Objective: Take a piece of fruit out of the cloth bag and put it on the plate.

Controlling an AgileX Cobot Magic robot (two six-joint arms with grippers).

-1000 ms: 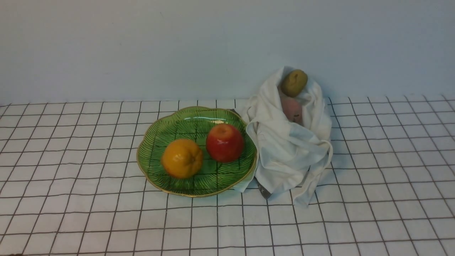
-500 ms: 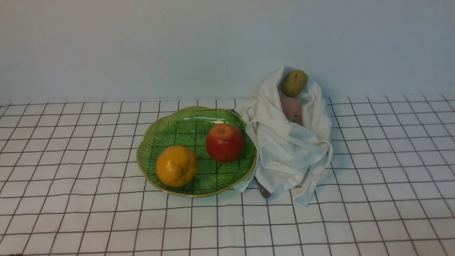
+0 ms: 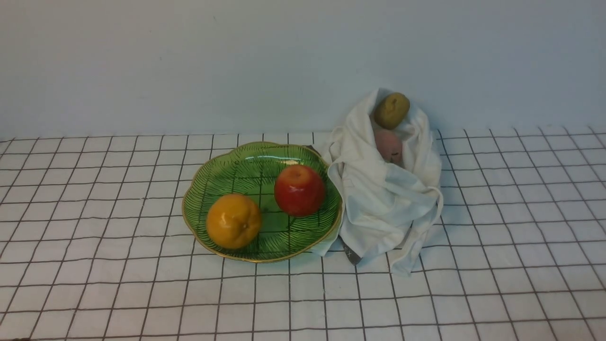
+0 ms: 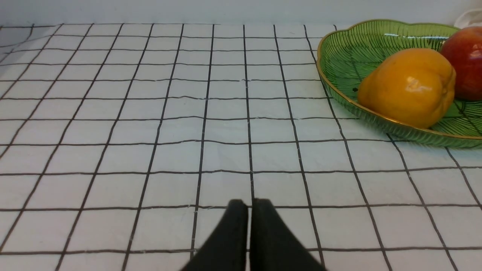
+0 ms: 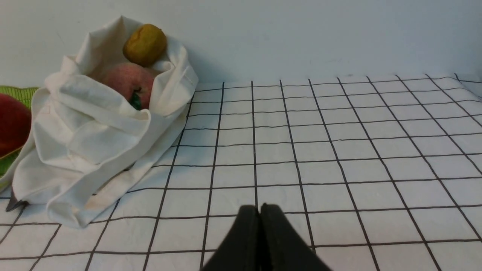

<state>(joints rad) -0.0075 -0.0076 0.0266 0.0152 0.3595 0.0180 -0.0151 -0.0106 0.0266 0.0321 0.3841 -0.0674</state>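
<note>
- A green leaf-patterned plate (image 3: 199,189) with a gold rim sits on a white tablecloth (image 3: 94,284) with a black grid. An orange (image 3: 233,221) bell pepper and a red apple (image 3: 299,190) rest on it, apart from each other.
- Touching the plate on the robot's right is a white cloth bag (image 3: 383,203), slumped open against the pale wall (image 3: 189,61). A brownish-green fruit, perhaps a kiwi (image 3: 391,110), sits at the top of the mouth; a pink peach (image 3: 388,146) lies just below it, partly wrapped in cloth.
- Judgement: fruit is already on the plate, so the task may be finished. If another piece is wanted, the kiwi is the easiest pick, being exposed on top.
- To do that well, the right arm, nearer the bag, should open wide first, come down from above onto the kiwi, and avoid pinching the loose folds around it. The fruit is round, so it should be set down gently, away from the plate's rim.
- Neither arm shows in the front view.
- The left gripper (image 4: 247,205) has its black fingers pressed together, holding nothing, well above bare cloth, with the plate ahead to one side.
- The right gripper (image 5: 260,210) is likewise closed and empty, well above the cloth, well apart from the bag.
</note>
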